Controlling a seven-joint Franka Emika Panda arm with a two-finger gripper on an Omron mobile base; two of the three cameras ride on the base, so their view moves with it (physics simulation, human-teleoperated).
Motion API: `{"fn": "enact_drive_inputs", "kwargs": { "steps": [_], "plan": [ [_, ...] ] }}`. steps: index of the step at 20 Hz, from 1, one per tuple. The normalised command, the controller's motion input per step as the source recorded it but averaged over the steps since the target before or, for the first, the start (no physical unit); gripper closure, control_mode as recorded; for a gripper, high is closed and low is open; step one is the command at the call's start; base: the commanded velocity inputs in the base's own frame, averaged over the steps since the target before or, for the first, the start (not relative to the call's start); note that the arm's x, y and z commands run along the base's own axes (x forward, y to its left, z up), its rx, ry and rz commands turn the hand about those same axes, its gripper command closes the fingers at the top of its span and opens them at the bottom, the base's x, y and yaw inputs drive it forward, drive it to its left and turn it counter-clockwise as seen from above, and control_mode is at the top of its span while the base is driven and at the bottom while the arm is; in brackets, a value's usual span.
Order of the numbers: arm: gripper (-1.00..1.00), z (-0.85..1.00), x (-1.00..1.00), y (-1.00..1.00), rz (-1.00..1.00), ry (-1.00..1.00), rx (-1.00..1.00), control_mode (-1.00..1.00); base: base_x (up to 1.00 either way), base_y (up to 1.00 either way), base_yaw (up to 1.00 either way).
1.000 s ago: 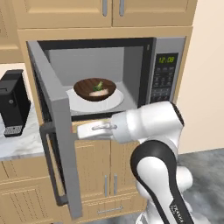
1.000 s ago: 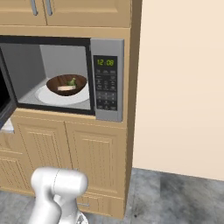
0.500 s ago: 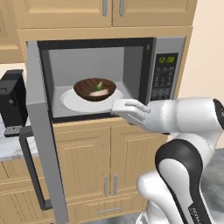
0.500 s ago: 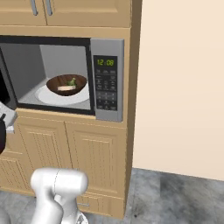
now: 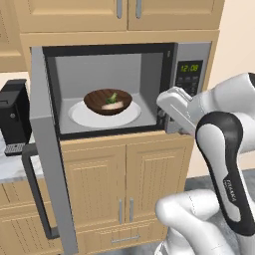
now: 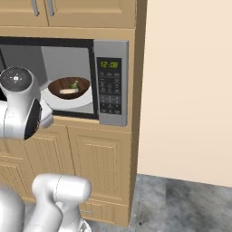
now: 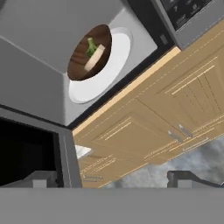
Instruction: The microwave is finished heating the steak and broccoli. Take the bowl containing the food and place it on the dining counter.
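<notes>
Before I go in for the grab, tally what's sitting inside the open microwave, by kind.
Bowl: 1
Steak: 1
Broccoli floret: 1
Turntable plate: 1
Total: 4

green digits "12:08" glowed on the clock panel of the microwave (image 5: 189, 67), the same "12:08" read in the right base view, keypad labels beneath were too small to read, faint lettering on the robot's forearm (image 5: 230, 194) stayed illegible
</notes>
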Motion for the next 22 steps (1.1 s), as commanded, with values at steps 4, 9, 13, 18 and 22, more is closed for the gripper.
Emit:
{"fn": "enact_drive_inputs", "kwargs": {
  "steps": [4,9,13,18,22],
  "plan": [
    [-1.0,-0.28,0.53,-0.03,-0.03,0.0,0.03,-1.0,0.0,0.0,0.0],
    [-1.0,-0.35,0.99,0.1,-0.07,0.0,0.0,-1.0,0.0,0.0,0.0],
    [-1.0,-0.15,0.99,0.18,-0.08,0.01,0.0,-1.0,0.0,0.0,0.0],
    [-1.0,-0.22,0.92,0.29,-0.06,0.05,0.0,-1.0,0.0,0.0,0.0],
    [-1.0,-0.34,0.69,0.29,-0.01,0.09,0.0,-1.0,0.0,0.0,0.0]
  ]
}}
